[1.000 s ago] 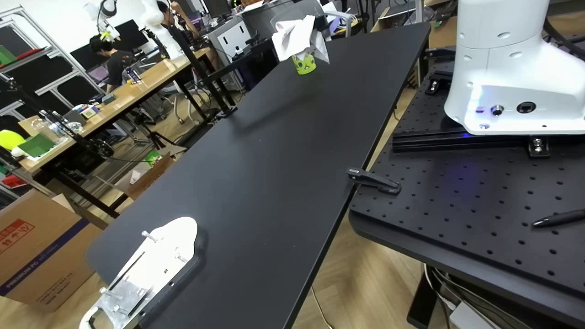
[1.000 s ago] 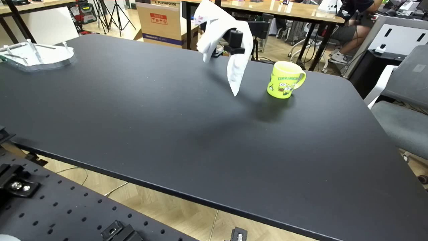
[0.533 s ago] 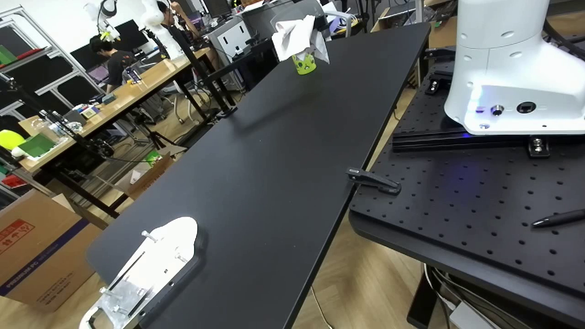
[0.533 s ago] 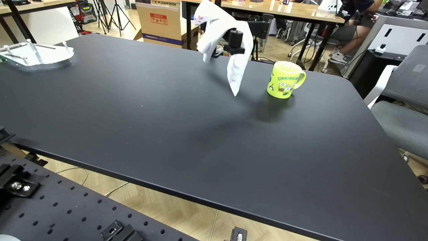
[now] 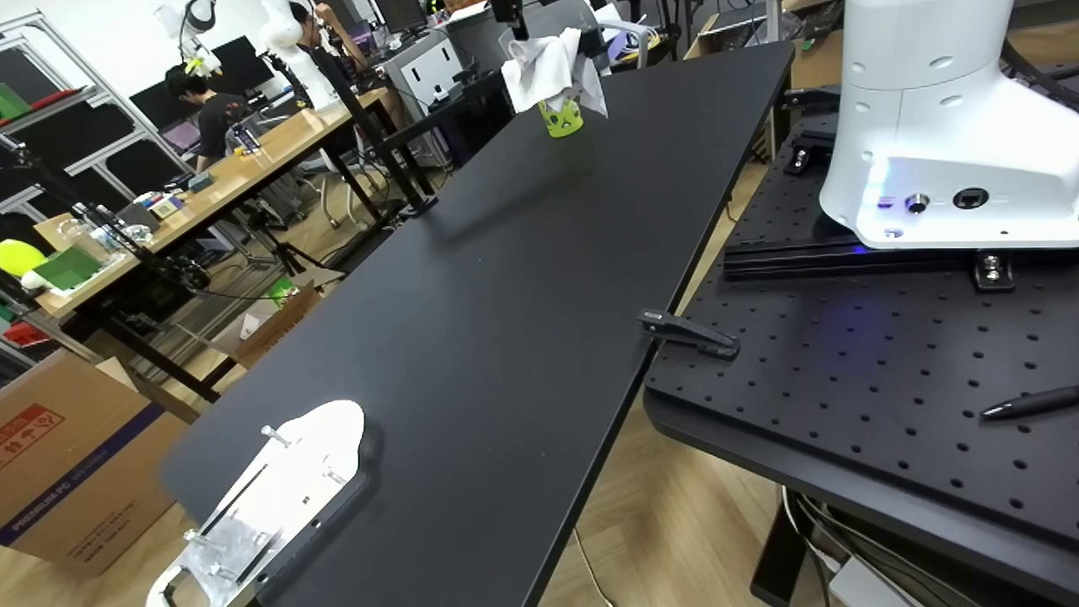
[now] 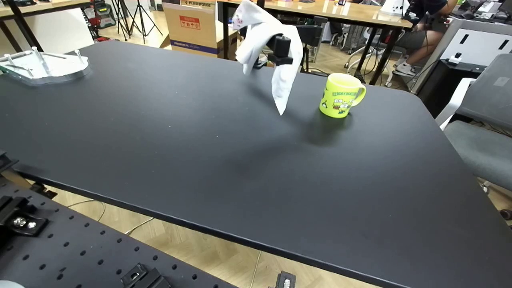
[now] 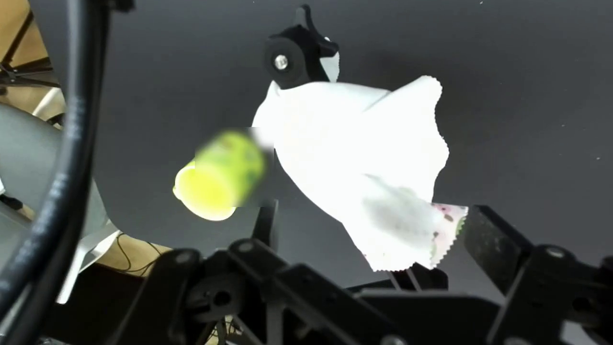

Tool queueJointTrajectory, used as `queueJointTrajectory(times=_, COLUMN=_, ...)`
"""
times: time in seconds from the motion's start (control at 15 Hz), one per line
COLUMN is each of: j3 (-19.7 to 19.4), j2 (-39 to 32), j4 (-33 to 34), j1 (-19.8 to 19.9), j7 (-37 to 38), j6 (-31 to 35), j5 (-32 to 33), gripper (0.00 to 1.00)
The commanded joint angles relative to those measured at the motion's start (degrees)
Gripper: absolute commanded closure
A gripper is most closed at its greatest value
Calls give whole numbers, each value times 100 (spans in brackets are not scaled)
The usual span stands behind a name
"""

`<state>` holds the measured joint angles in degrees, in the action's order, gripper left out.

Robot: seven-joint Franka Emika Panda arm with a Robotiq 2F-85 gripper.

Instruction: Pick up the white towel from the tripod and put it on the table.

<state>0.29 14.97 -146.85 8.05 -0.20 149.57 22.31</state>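
The white towel (image 5: 544, 72) hangs draped over the black tripod (image 5: 593, 42) head, above the dark table (image 5: 506, 295). In an exterior view the towel (image 6: 266, 36) hangs down on both sides of the tripod head (image 6: 281, 47). In the wrist view the towel (image 7: 354, 139) reaches toward me, and its serrated printed end shows between my fingers. My gripper (image 7: 376, 223) is open, with gaps on both sides of the towel. I cannot tell how deep the towel end sits. In an exterior view only a dark part of the gripper (image 5: 511, 18) shows, above the towel.
A yellow-green mug (image 6: 340, 96) stands on the table near the towel; it also shows in the wrist view (image 7: 206, 191). A white metal-topped fixture (image 5: 287, 480) lies at the far end of the table. A grey chair (image 6: 484, 116) stands beyond the table's edge.
A dark part of my gripper has come down into an exterior view, above the towel. The towel, tripod and mug look unmoved.
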Motion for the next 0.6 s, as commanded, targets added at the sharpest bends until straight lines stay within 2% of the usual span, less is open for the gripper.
queueJointTrajectory(times=0.0, j3=51, j2=-529, j4=425, j1=-47, j7=101, j6=68, j5=125, gripper=0)
queueJointTrajectory(times=0.13, j3=60, j2=-714, j4=545, j1=-64, j7=109, j6=16, j5=205, gripper=0)
queueJointTrajectory(times=0.2, j3=42, j2=-785, j4=587, j1=-93, j7=81, j6=-18, j5=146, gripper=25)
queueJointTrajectory(times=0.27, j3=25, j2=-837, j4=621, j1=-116, j7=71, j6=-57, j5=102, gripper=27)
queueJointTrajectory(times=0.53, j3=-48, j2=-787, j4=590, j1=-195, j7=-101, j6=-306, j5=-166, gripper=55)
